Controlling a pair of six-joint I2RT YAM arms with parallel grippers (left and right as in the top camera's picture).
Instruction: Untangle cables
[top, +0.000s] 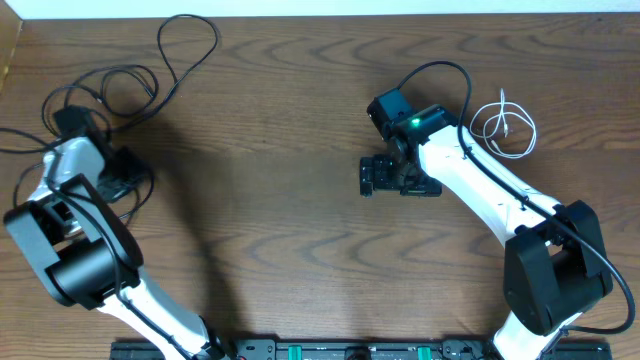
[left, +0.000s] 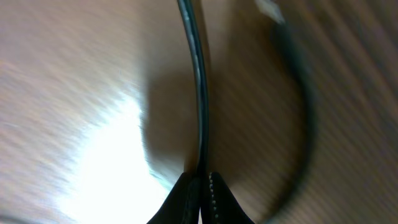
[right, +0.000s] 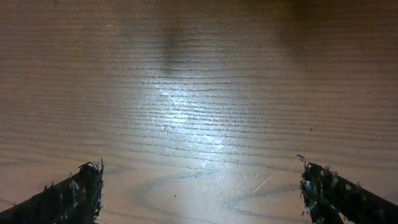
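Left fingers (left: 183, 202) are clenched on a black cable (left: 200, 93) among loose loops at the far left of the surface (top: 300, 120); advise a slow, low pull clear of the tangle, right fingers (right: 68, 193) spread empty, white cable (top: 505, 125) coiled far right

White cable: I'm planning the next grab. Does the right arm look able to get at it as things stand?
Probably yes. The white cable lies uncovered on the table close beside the right arm. The right gripper is open and empty, though it points away.
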